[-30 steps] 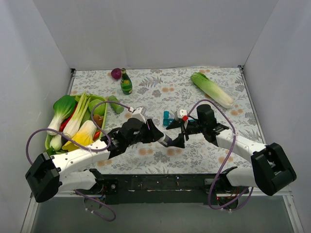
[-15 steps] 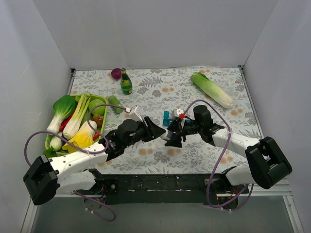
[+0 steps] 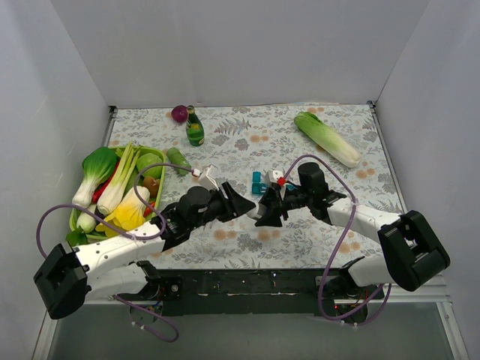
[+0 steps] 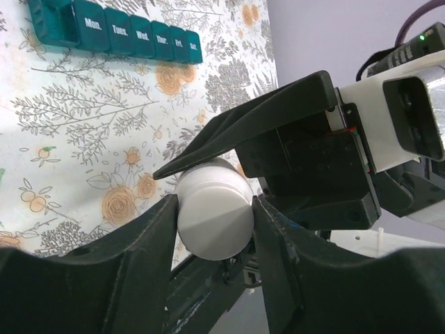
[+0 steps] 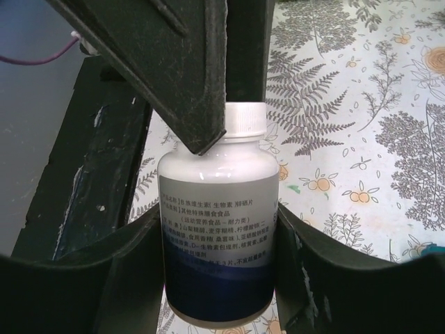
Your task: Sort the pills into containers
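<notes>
White pill bottle (image 5: pixel 219 209): held between the two arms.
Left gripper (image 4: pixel 214 212): clamped on its white cap.
Right gripper (image 5: pixel 219 278): fingers pressed against both sides of its labelled body.
Teal pill box (image 4: pixel 118 31): flat on floral table (image 3: pixel 247 142), just beyond grippers.

A green bottle (image 3: pixel 195 127) stood beside a purple onion (image 3: pixel 179 113) (far edge of the bench (image 3: pixel 240 146)); a cabbage (image 3: pixel 327 138) lay well apart.

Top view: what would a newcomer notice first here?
Both grippers meet mid-table on a white pill bottle: the left gripper clamps its cap, the right gripper grips its labelled body. Just beyond them lies the teal pill box; a heap of vegetables sits at the table's left edge.
</notes>
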Motion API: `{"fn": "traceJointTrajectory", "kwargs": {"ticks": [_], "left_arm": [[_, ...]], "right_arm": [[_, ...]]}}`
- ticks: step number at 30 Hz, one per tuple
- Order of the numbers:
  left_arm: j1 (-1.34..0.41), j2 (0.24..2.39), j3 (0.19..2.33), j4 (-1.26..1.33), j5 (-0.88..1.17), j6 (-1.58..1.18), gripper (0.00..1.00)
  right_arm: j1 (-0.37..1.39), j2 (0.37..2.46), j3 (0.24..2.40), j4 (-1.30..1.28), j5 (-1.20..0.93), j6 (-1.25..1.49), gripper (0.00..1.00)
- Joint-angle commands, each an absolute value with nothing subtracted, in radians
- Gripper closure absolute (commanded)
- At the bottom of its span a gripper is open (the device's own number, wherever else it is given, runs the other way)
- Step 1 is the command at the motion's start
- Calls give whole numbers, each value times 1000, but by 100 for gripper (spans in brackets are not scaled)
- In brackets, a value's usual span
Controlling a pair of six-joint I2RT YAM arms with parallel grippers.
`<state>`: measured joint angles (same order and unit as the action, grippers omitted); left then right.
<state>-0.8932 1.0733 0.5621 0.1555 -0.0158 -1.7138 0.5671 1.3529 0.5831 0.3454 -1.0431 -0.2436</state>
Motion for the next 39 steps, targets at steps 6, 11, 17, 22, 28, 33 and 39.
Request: {"fn": "traceJointTrajectory", "kwargs": {"ticks": [6,11,17,22,28,33,39], "left_arm": [[-844,786,620,-29,-55,-1519,2],[-819,608,633,-67,87,-1227,2],[-819,587,658,-127,316,-973,2],[-819,647,660,-112,409,-856,2],[-821,709,635,-5,463,-795,2],[-821,732,578,115,477,-793,2],[-825,744,517,219,520,-724,2]], "right_arm": [[569,1273,742,-79,-1137,-500,98],[568,1307,914,-401,-1111,-708,98],[568,1329,1009,-666,-1074,-810,99],[568,1235,980,-649,-994,-785,98],[568,1152,945,-661,-950,-788,98],[563,1112,913,-673,-914,-819,98],[534,1127,910,-689,-928,-856,98]]}}
